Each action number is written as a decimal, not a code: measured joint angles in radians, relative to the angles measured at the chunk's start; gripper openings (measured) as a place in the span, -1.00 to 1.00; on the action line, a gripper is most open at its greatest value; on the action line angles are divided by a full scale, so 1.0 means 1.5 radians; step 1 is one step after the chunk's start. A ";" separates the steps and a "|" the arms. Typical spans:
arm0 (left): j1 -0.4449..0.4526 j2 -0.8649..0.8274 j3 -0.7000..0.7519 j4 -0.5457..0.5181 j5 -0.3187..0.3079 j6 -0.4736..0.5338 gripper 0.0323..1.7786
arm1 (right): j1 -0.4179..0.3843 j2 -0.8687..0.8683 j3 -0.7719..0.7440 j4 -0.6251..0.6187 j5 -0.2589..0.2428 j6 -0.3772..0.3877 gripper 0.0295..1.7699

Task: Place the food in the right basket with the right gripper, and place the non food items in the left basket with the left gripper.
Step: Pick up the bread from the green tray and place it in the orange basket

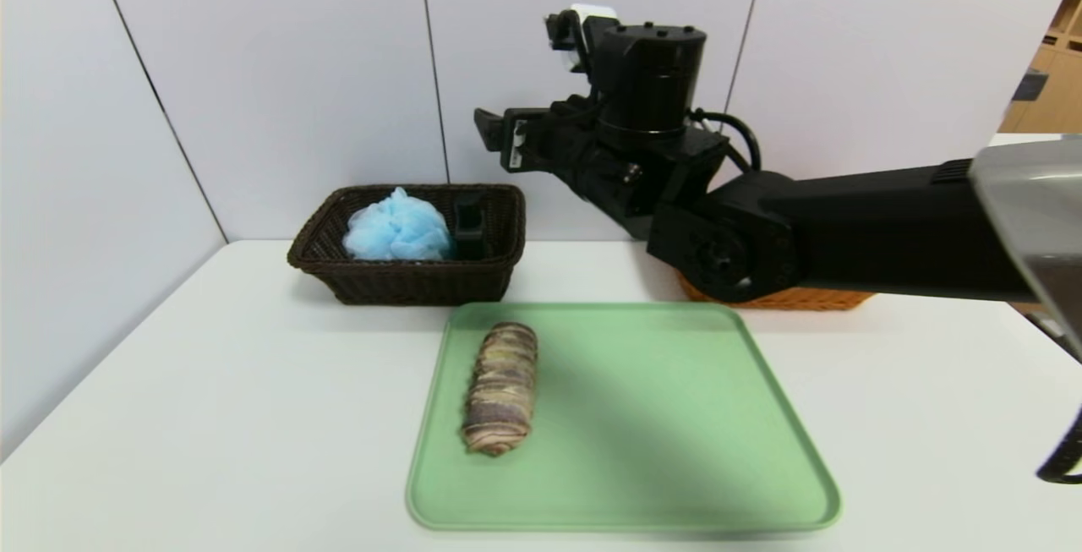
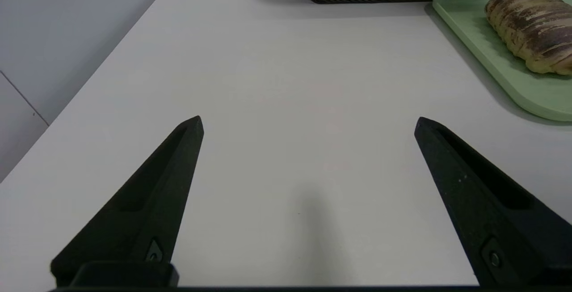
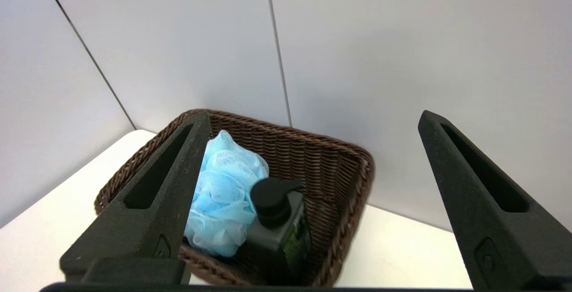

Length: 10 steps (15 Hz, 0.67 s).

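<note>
Head view: white desk (image 1: 211, 417) with a green tray (image 1: 676, 417) near centre. The bread roll (image 1: 500, 387) lies on the tray's left part, long axis running near to far. Far left of the tray sits the dark brown basket (image 1: 406, 277), holding the blue bath pouf (image 1: 397, 226) on its left and the black pump bottle (image 1: 470, 226) upright on its right. The orange basket (image 1: 811, 298) is far right, mostly hidden behind the bulky black right arm. That arm reaches in from the right, raised above the desk, and the right hand (image 1: 494, 136) points left in the air, above and just right of the brown basket, holding nothing. Left arm not visible here.

Left wrist view: the left hand (image 2: 308, 122) hangs low over bare desk, fingers (image 2: 178, 158) spread wide, nothing between them. Beyond it, the brown basket's wall, the tray's edge, and the roll on it.

Right wrist view: the right hand's fingers (image 3: 170, 171) spread wide, empty. Past them the brown basket sits against the wall panels, pouf and bottle touching side by side inside; the bottle shows a green label.
</note>
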 joint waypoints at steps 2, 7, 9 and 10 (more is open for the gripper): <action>0.000 0.000 0.000 0.000 0.000 0.000 0.90 | 0.001 -0.053 0.084 -0.001 -0.001 0.007 0.85; 0.000 0.000 0.000 0.000 0.000 -0.001 0.90 | 0.012 -0.182 0.296 0.001 -0.006 0.029 0.89; 0.000 0.000 0.000 0.000 0.000 0.000 0.90 | 0.024 -0.234 0.355 0.021 -0.006 0.041 0.90; 0.000 0.000 0.000 0.000 0.000 0.000 0.90 | 0.030 -0.256 0.372 0.045 -0.006 0.051 0.90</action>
